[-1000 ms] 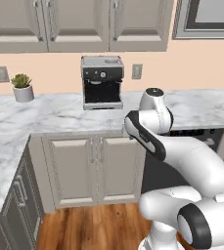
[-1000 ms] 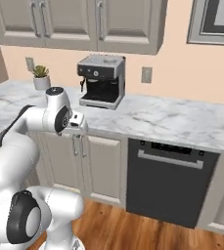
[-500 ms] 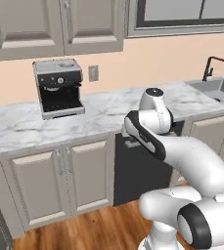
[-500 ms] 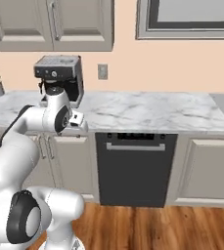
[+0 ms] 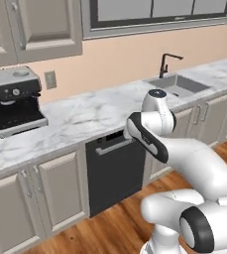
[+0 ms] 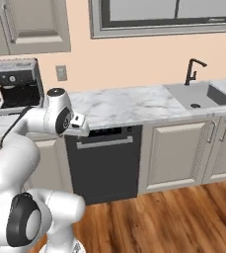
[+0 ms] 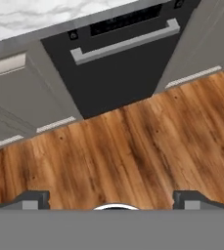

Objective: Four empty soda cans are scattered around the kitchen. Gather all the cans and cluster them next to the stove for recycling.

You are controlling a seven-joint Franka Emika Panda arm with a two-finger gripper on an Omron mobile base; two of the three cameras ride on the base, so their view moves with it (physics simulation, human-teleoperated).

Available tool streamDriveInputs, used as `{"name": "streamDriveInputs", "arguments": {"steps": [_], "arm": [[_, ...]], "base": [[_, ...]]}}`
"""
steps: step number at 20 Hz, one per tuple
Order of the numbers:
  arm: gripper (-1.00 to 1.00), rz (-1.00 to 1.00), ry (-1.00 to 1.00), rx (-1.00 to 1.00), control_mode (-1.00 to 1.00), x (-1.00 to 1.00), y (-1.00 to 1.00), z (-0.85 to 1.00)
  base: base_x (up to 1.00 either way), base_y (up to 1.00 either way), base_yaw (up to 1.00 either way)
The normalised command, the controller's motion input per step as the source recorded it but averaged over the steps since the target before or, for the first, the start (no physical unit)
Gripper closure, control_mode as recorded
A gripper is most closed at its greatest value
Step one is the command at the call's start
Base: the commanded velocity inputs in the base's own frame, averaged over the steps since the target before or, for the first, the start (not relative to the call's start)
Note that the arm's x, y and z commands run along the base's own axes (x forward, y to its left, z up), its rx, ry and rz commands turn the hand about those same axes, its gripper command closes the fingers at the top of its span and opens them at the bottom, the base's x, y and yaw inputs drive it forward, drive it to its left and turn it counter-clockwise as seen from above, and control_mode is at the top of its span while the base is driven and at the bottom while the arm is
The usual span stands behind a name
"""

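The wood floor [image 7: 133, 146] lies directly below the tool [image 7: 111, 199]. The marble table [image 5: 85, 116] runs ahead of the tool, the black dishwasher [image 7: 118, 58] set under it. The sink [image 6: 198, 96] sits to the tool's right, the coffee machine [image 5: 13, 101] to its left. The tool's fingers [image 7: 33, 199] are spread wide, holding nothing. Where the soda cans are cannot be told.
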Motion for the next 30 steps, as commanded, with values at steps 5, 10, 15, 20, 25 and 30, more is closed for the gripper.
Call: {"name": "streamDriveInputs", "arguments": {"steps": [5,10,15,20,25,30], "arm": [[-1.0,0.0,0.0,0.0,1.0,0.0,0.0,0.0],[-1.0,0.0,0.0,0.0,1.0,0.0,0.0,0.0],[-1.0,0.0,0.0,0.0,1.0,0.0,0.0,0.0],[-1.0,0.0,0.0,0.0,1.0,0.0,0.0,0.0],[-1.0,0.0,0.0,0.0,1.0,0.0,0.0,0.0],[-1.0,0.0,0.0,0.0,1.0,0.0,0.0,0.0]], "base": [[0.07,-0.46,-0.34],[0.17,-0.45,-0.3],[0.43,-0.58,-0.11],[0.82,-0.49,-0.05],[0.81,-0.49,-0.07],[0.42,-0.37,-0.24]]}}
